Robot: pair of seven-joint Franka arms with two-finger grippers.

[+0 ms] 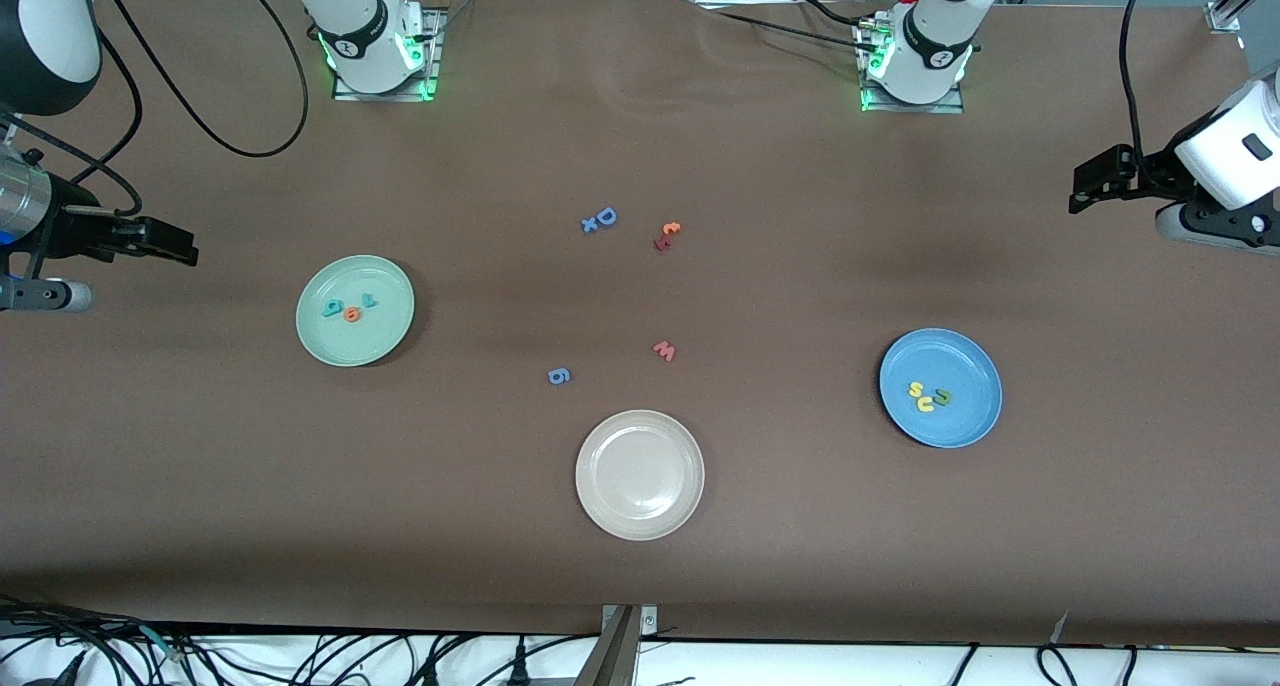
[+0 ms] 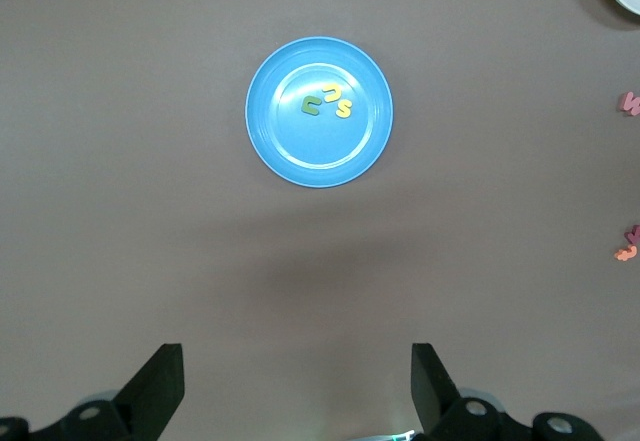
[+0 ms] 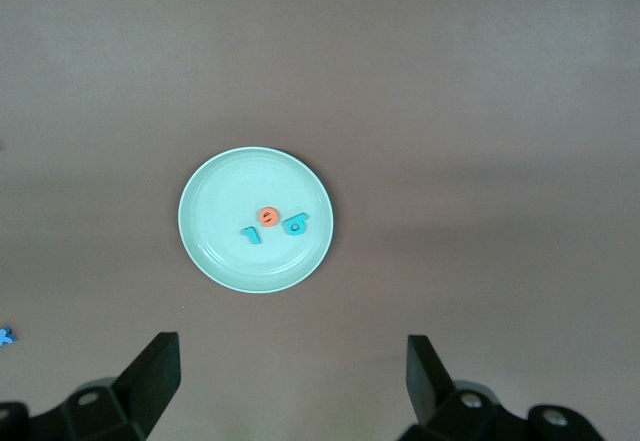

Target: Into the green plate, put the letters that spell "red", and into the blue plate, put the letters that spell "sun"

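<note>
Tabletop (image 1: pixel 640 586): brown, wide, carrying all items.

Plates, three counted. Green plate (image 1: pixel 355 310) lies toward the right arm's end of the tabletop; blue plate (image 1: pixel 940 387) toward the left arm's end; a beige plate (image 1: pixel 640 474) sits between them, closest to the front edge, with nothing seen in it.

Arms, two counted, both drawn back to the ends and judged to be waiting. Right gripper (image 1: pixel 165 241) is held over the tabletop edge at its own end, fingers apart, nothing between them. Left gripper (image 1: pixel 1090 188) is held over the edge at its own end, fingers apart, likewise bare.

Letters in plates, six counted. Teal r (image 3: pixel 252 234), orange e (image 3: pixel 266 218) and teal d (image 3: pixel 295 225) are seen in the green plate, close together. Yellow s (image 2: pixel 343 110), yellow u (image 2: pixel 331 93) and green n (image 2: pixel 312 106) are seen in the blue plate, close together.

Task is judged complete: both words are placed, nothing is left to move.

Loose letters at mid-tabletop: blue D (image 1: pixel 605 216) with a small blue piece touching it, an orange-and-red pair (image 1: pixel 666 236), red w (image 1: pixel 664 350), blue g (image 1: pixel 559 375).
</note>
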